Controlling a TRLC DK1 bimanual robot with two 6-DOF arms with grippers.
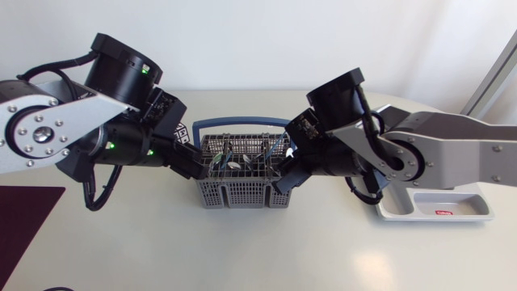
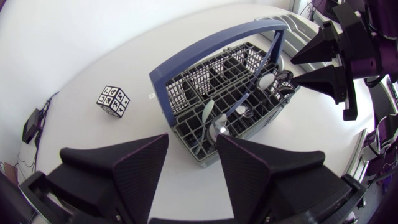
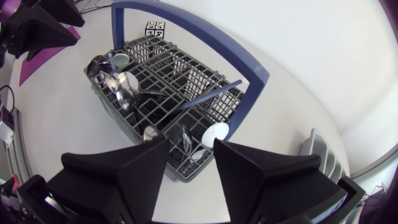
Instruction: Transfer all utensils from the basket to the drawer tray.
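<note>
Your left gripper (image 2: 193, 148) and right gripper (image 3: 191, 150) both hang spread, holding nothing, at opposite ends of the basket (image 1: 242, 194) mid-tabletop (image 1: 242, 250). The utensils (image 3: 124, 84) stand inside, with its blue handle (image 3: 205, 37) arching over them. A marker cube (image 2: 113, 101) sits behind it. The drawer tray (image 1: 468, 204) is half hidden under your right arm (image 1: 436, 141). The utensils are too tangled to count.

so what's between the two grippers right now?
The utensil basket, spoons inside; left gripper and right gripper open at opposite ends. Head view shows it.
</note>
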